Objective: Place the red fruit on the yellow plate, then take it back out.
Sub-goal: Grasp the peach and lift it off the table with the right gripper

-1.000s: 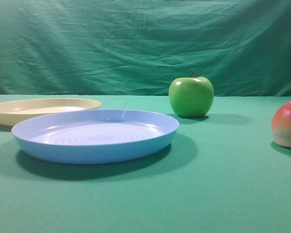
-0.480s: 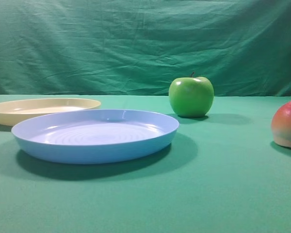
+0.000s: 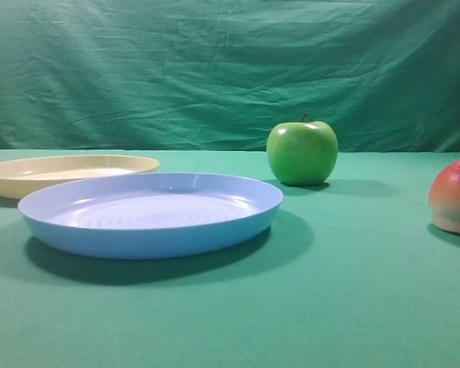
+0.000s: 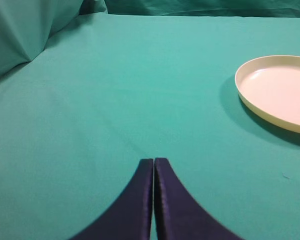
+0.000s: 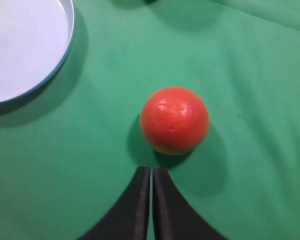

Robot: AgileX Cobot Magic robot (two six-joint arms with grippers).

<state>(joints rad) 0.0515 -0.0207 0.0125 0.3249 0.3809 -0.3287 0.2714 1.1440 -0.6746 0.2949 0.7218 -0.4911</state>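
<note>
The red fruit rests on the green cloth at the far right edge of the exterior view, cut off by the frame. From above it shows as a red ball just ahead of my right gripper, whose jaws are shut with nothing between them, a little short of the fruit. The yellow plate lies empty at the far left, behind the blue plate. It also shows at the right of the left wrist view. My left gripper is shut over bare cloth, well left of that plate.
A larger light-blue plate lies at centre left, its rim at the upper left of the right wrist view. A shiny green apple stands behind it to the right. A draped green backdrop closes the back.
</note>
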